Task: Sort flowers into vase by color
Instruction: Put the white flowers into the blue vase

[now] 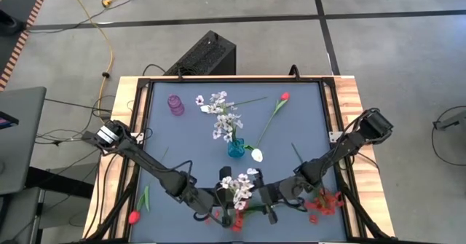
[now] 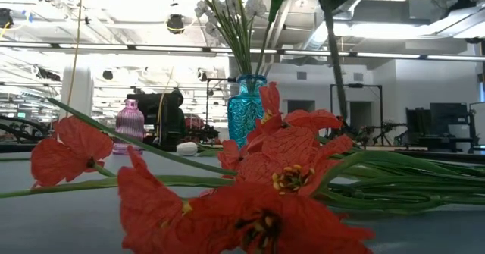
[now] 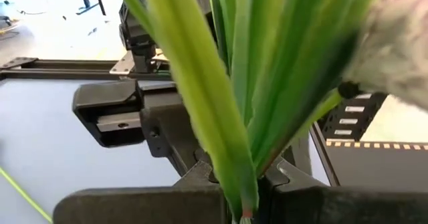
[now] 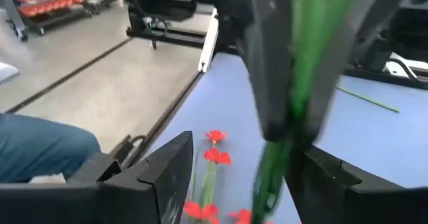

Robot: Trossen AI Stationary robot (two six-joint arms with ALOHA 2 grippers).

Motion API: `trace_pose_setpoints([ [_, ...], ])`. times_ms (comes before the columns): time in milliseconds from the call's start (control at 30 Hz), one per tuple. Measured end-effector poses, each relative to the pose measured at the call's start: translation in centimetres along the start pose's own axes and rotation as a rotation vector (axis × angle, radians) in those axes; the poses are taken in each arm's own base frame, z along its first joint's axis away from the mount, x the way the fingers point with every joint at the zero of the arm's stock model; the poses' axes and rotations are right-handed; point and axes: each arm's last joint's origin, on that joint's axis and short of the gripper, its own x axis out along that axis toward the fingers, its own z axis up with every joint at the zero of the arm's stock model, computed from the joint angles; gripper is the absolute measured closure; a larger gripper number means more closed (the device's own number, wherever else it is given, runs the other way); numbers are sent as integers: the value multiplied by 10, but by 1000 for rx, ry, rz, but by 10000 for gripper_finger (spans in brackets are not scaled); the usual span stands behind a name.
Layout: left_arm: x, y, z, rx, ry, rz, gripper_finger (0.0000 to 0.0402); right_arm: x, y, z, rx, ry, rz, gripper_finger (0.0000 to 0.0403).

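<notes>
My left gripper (image 1: pixel 218 200) clamped on the white-flower spray (image 1: pixel 239 186) near the table's (image 1: pixel 189 138) front edge, its stems pinched in my left wrist view, my right gripper (image 1: pixel 271 204) apart, red flowers (image 4: pixel 215 156) visible between its fingers, blue vase (image 1: pixel 236 148) mid-table.

Table top (image 1: pixel 189 138): I see a smooth, matt blue-grey sheet, edged in pale wood.
Teal vase (image 2: pixel 247 111): glossy textured glass.
Pink vase (image 2: pixel 129 122): ribbed, shiny.
Red blooms (image 2: pixel 284 170): cloth-like, matt.
Left gripper (image 3: pixel 251 210): matt black plastic.
</notes>
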Motion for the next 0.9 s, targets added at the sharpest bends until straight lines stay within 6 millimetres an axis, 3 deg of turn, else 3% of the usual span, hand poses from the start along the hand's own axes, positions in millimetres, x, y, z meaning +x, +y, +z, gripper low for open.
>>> trace_pose_setpoints([
  [300,0,1,-3,10,22,8,399,1,-2,1,-4,2,-9,210],
  [633,-1,0,-4,33,32,8,382,2,-5,-1,-2,18,-22,364],
  [900,-6,-7,-4,96,25,3,296,-10,0,10,-14,13,5,365],
])
